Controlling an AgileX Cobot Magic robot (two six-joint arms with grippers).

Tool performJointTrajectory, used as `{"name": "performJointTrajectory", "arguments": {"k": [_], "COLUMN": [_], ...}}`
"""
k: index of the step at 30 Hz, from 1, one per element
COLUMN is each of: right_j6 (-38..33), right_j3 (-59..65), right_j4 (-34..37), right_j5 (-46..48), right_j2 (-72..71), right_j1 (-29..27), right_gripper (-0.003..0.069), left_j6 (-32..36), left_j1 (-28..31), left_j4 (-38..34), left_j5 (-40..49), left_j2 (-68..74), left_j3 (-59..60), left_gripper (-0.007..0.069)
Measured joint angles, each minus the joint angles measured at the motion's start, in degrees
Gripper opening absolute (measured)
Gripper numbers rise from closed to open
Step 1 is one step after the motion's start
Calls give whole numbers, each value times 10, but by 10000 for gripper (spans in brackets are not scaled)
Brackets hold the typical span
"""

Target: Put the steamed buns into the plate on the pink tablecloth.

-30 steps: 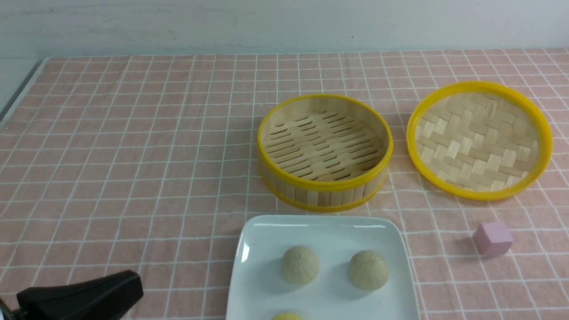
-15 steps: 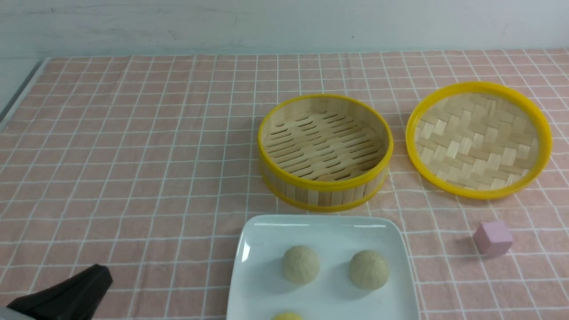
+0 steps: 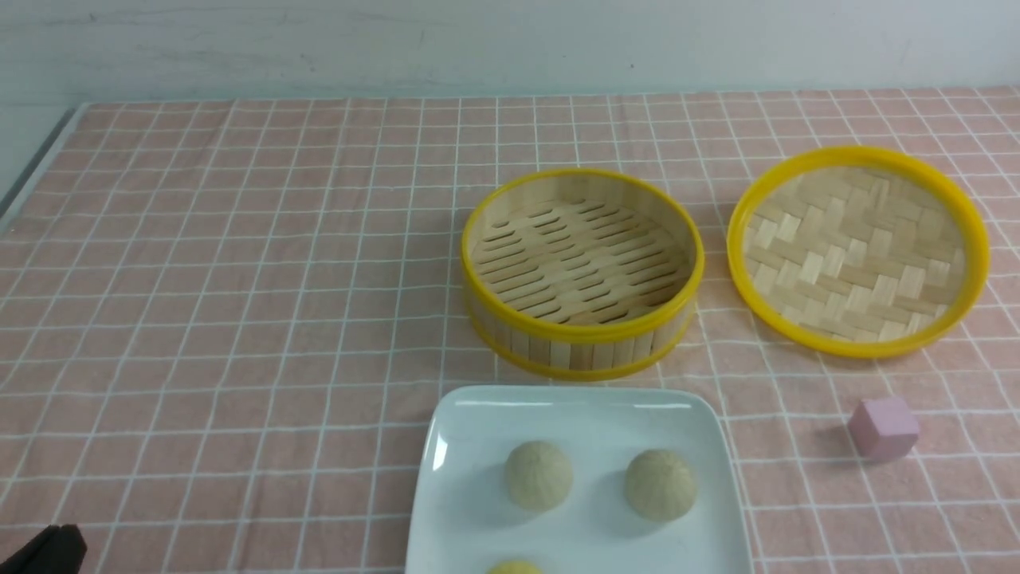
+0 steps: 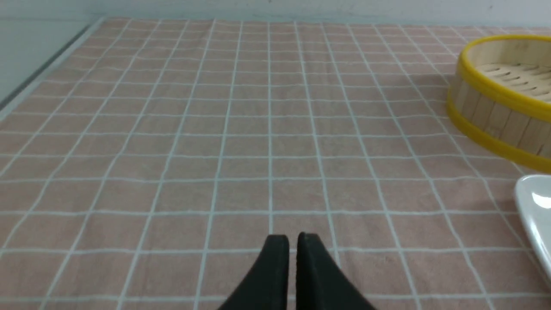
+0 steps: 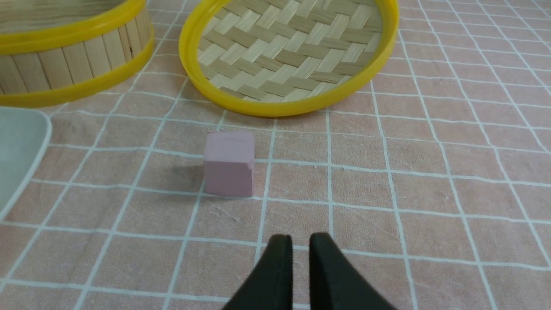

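Nearest me, both my left gripper (image 4: 292, 237) and right gripper (image 5: 300, 237) sit nearly closed, holding nothing. Beyond, a pink cube (image 3: 883, 428) lies right of the plate (image 3: 478, 422), where two beige steamed buns (image 3: 539, 475) and a yellow one rest. Farther off stand an empty steamer (image 3: 582, 271) and its lid (image 3: 859, 250).

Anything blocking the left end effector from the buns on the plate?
Nothing visible. Only bare tablecloth lies between the left end effector and the plate. The buns already sit on the plate; the steamer stands beyond it.
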Motion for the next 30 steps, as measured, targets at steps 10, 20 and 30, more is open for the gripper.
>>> {"name": "performJointTrajectory", "arguments": {"k": [10, 20, 30], "right_j6": [0, 0, 0], "right_j3": [0, 0, 0], "right_j4": [0, 0, 0], "right_j5": [0, 0, 0], "right_j2": [0, 0, 0], "right_j1": [0, 0, 0], "right_gripper": [103, 113, 125], "left_j6": [-34, -58, -64], "left_j1": [2, 2, 45], "left_j4": [14, 21, 27], "left_j5": [49, 51, 53], "left_j2": [-4, -4, -4], "left_j3": [-1, -1, -1], "left_gripper": [61, 67, 76]}}
